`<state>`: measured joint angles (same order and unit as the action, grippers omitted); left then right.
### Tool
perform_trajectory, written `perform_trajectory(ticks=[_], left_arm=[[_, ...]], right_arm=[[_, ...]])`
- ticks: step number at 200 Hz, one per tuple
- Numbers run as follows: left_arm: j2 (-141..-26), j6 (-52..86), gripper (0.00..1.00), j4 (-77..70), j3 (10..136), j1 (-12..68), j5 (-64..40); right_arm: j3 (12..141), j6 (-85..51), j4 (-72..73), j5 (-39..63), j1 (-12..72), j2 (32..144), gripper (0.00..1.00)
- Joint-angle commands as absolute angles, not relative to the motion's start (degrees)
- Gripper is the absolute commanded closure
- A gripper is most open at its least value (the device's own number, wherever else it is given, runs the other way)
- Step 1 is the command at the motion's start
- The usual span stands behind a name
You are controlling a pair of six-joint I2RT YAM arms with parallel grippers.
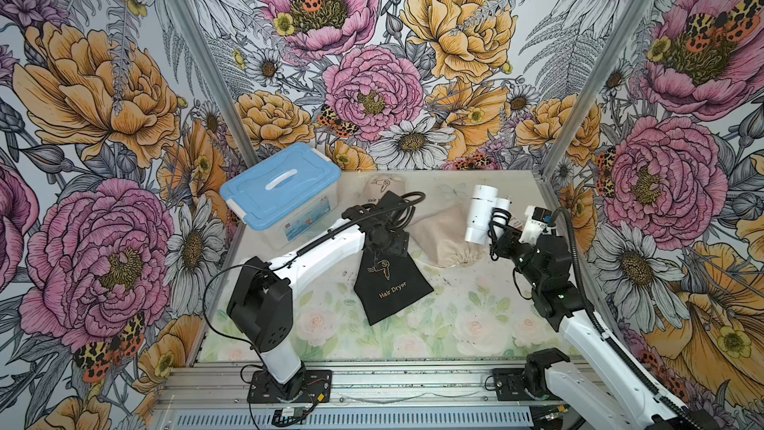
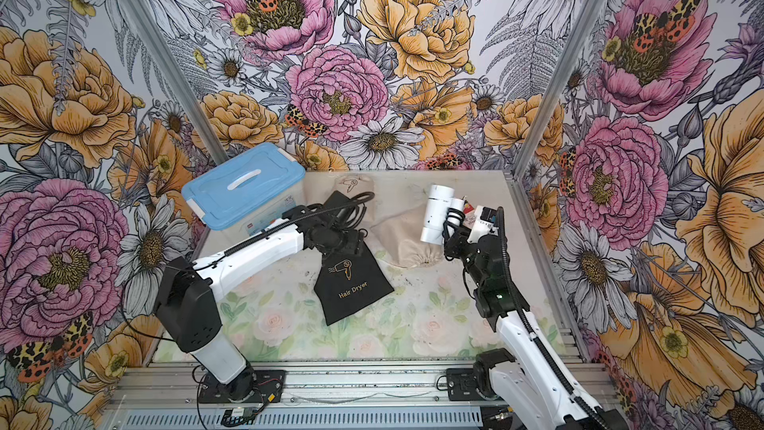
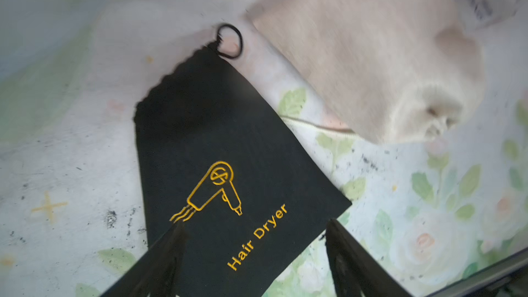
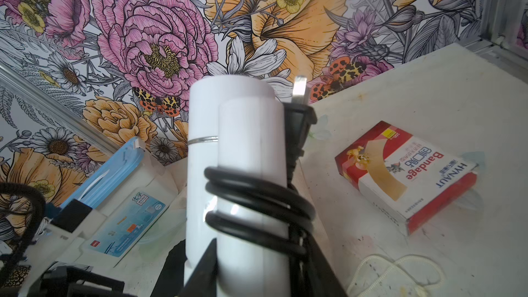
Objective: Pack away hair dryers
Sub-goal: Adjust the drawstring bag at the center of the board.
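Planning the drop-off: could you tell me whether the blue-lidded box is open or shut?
Shut: the blue lid lies flat on the box in both top views. Latching: cannot tell.

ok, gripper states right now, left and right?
Left gripper: open, empty, over the black pouch.
Right gripper: closed on the white hair dryer.

Only a few readable bits here. The flat black cloth drawstring pouch [image 3: 217, 144] says "Hair Dryer" in gold letters, under a little gold dryer drawing. The red-and-white cardboard box [image 4: 405, 175] reads "HYNAUT" and "Bandage", upside down in the right wrist view. The sticker [image 4: 128, 221] on the clear plastic tub's wall is too small to read.
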<state>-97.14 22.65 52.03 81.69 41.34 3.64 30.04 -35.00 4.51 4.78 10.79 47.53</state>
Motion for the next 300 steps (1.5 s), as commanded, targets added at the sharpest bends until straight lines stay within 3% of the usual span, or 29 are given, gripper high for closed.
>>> perform_trajectory(ticks=[1,101,170,209,234,265,300], left_arm=[[-99.5,14.2,0.23,55.5,82.4,44.3,7.4],[-113.3,11.9,0.23,54.6,87.6,59.7,14.4],[-117.3,14.3,0.28,50.7,87.1,59.2,12.4],[-118.8,14.9,0.46,47.9,85.5,59.0,5.7],[-118.6,15.2,0.76,47.0,83.7,58.7,4.6],[-117.1,15.4,1.0,46.6,82.1,58.1,4.6],[-112.6,14.6,1.0,46.7,81.2,57.6,5.4]], right_arm=[[30.3,-34.5,8.7,4.6,10.6,47.4,0.88],[30.4,-34.3,7.9,4.1,10.1,45.8,0.88],[30.1,-34.1,6.9,3.7,9.3,43.7,0.88],[30.4,-34.0,5.7,3.8,8.7,42.4,0.88],[30.5,-33.9,4.7,3.5,8.1,41.1,0.88],[30.7,-33.7,4.0,3.2,7.2,40.3,0.88],[30.7,-33.7,4.0,3.0,6.5,40.4,0.88]])
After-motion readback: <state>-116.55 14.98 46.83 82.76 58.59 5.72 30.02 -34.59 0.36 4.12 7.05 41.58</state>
